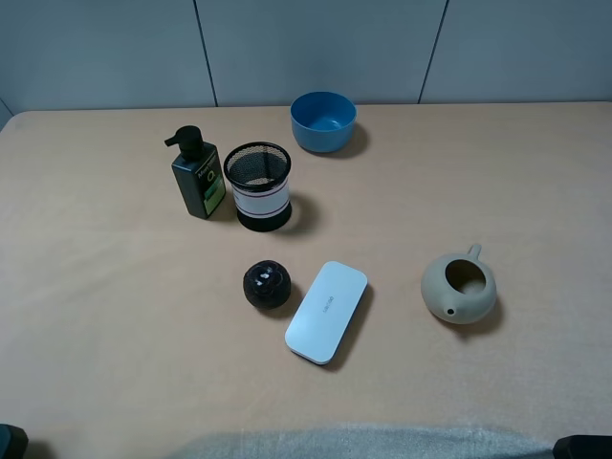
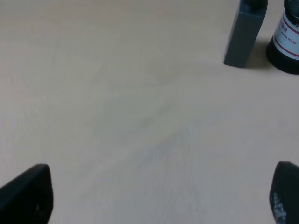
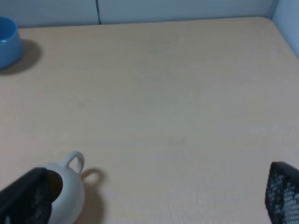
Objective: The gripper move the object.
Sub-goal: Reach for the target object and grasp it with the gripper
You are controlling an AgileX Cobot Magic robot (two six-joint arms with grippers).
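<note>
The pot (image 1: 459,292) sits on the surface (image 1: 535,191), right of the white flat case (image 1: 326,312) (spout toward the near edge). Near it, the right gripper (image 3: 153,198) hangs wide apart and empty; the left gripper (image 2: 154,196) is likewise spread.

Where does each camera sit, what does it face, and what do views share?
Exterior high: mounted high, looking down on the table; only dark arm parts at the lower corners.
Left wrist: low over the table, facing the pump bottle and mesh cup; open left gripper frames it.
Right wrist: low, facing the back wall, pot and blue bowl; open right gripper.
Shared: the high view shows all four too.
</note>
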